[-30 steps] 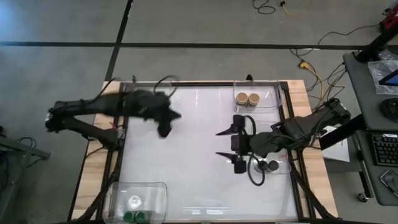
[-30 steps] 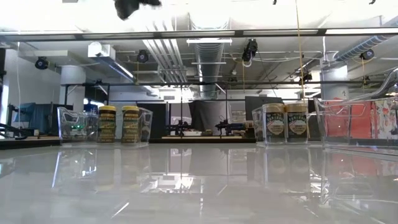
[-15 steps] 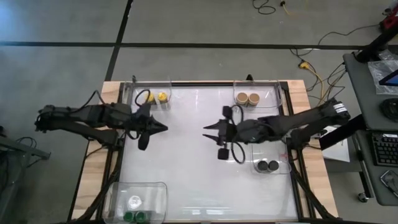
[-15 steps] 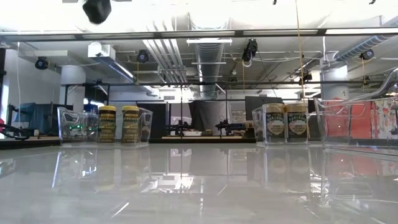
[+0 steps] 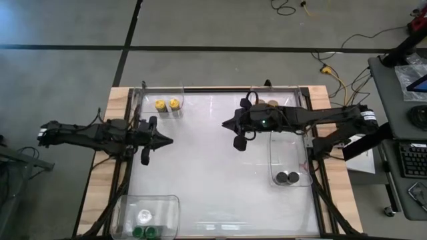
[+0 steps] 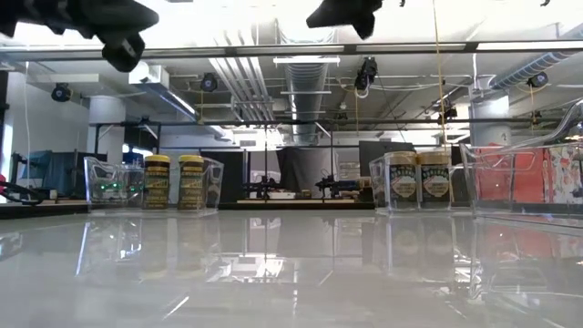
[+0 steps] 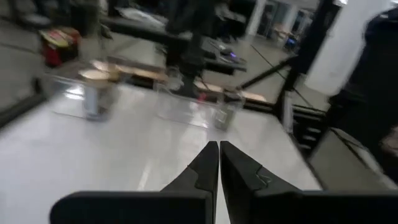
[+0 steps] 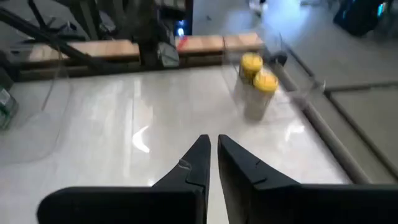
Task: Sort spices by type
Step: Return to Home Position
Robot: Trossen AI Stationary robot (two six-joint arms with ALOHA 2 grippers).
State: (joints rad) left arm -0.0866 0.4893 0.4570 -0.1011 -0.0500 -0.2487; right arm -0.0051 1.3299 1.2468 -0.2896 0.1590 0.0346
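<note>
Two yellow-lidded spice jars [image 5: 167, 105] stand in a clear tray at the far left; the right wrist view shows them too [image 8: 258, 78]. Tan-lidded jars [image 5: 273, 103] at the far right are partly hidden by my right arm. Two black-lidded jars [image 5: 287, 178] stand in the right tray, and green-lidded jars [image 5: 145, 232] in the near-left tray. My left gripper [image 5: 171, 141] hovers shut over the table's left side, its fingers together [image 7: 219, 152]. My right gripper [image 5: 225, 124] hovers shut past the table's middle, pointing left toward the yellow jars, with nothing between its fingers [image 8: 213, 146].
Clear trays stand at the far left [image 5: 143, 100], far right [image 5: 293, 107], right [image 5: 275, 157] and near left [image 5: 170, 203]. A pale-topped jar [image 5: 144, 216] sits in the near-left tray. The glossy white table [image 5: 207, 180] lies bare between the trays.
My right gripper has shut from wide open, holding nothing, and has gone from beside the black-jar tray toward the table's far edge. My left arm has swung off the yellow jars' tray toward the near edge and drawn back left, uncovering the yellow jars.
</note>
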